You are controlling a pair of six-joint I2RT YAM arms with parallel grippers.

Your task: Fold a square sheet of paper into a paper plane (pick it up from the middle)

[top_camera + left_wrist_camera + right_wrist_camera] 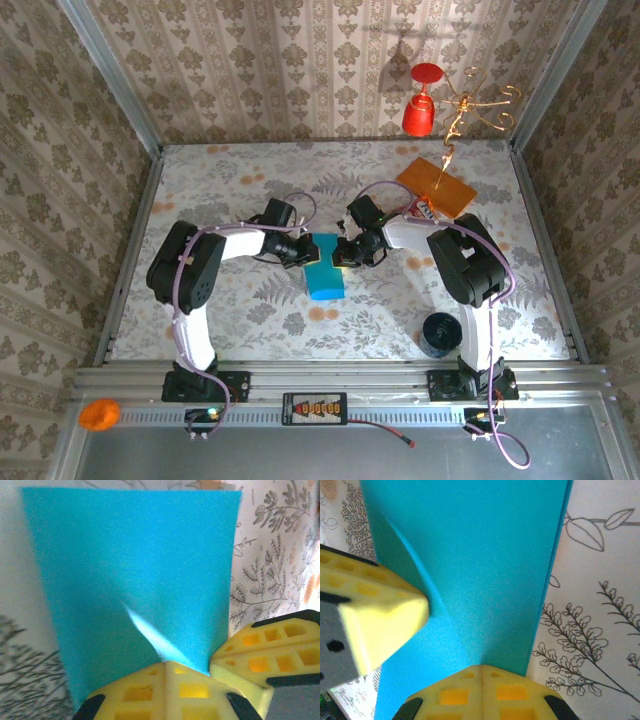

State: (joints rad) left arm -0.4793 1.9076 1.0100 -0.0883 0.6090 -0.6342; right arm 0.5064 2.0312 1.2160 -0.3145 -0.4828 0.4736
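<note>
The thin teal-blue square sheet of paper (325, 280) is held at the centre of the top view. One edge is pinched in the closed jaws of the left gripper (166, 666) and the right gripper (481, 669).

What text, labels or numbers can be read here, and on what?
None can be read.
Snack packet: print too small to read.
Box on the front rail: orange marks, too blurred to read.
Paper: blank.
</note>
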